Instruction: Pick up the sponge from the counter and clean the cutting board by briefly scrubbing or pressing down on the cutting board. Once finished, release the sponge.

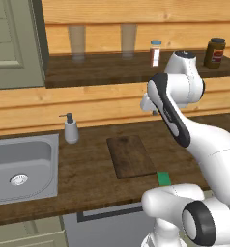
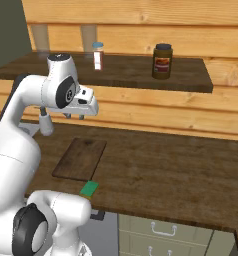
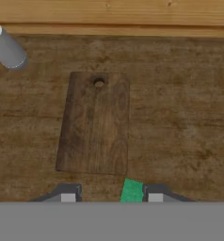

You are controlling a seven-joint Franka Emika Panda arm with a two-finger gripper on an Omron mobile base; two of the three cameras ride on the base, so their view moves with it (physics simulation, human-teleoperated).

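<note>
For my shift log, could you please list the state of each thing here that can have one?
sponge: lying flat on the counter, just off the cutting board's near corner, not held.
cutting board: flat on the counter, bare.
gripper: high above the counter, open, empty.
soap dispenser: upright beside the sink.
dark jar: upright on the shelf, lid on.

On the counter before me the cutting board lies flat, with the sponge just off its near right corner, seemingly not touching. The soap dispenser stands behind and left of the board, the sink farther left. My gripper hangs above the board.
</note>
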